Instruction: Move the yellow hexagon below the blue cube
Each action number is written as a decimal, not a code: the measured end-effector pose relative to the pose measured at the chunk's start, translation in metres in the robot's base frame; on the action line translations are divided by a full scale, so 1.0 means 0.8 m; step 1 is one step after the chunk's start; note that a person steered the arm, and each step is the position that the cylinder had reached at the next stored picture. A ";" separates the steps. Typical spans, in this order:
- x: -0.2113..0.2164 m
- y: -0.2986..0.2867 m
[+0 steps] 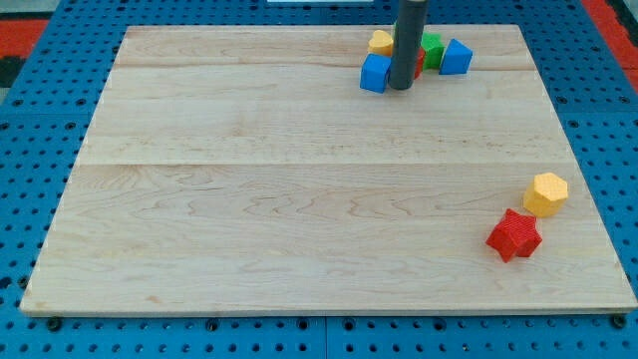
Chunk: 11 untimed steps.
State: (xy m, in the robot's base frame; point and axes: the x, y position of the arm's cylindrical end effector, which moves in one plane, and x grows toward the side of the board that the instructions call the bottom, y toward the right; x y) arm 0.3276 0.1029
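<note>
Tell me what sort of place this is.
Likely a robotics lab bench: a wooden board lies on a blue perforated base, small coloured blocks like the yellow hexagon are scattered on it, and my tip stands beside the blue cube.

red star [514, 235] beside yellow hexagon [546, 193]

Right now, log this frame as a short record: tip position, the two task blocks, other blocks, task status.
tip: my tip is at the view's top, right beside the blue cube's right edge
blue cube: at the top cluster, left of the rod
yellow hexagon: near the view's right edge, far from my tip
red star block: just below-left of the yellow hexagon
cluster: yellow block, green block, second blue block
board: wooden board
status: yellow hexagon not yet below the blue cube
</note>
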 end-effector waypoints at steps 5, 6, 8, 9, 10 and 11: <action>0.060 0.061; 0.127 0.201; 0.265 0.261; 0.237 0.202; 0.187 0.149; 0.133 0.077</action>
State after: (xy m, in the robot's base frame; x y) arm 0.4342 0.1642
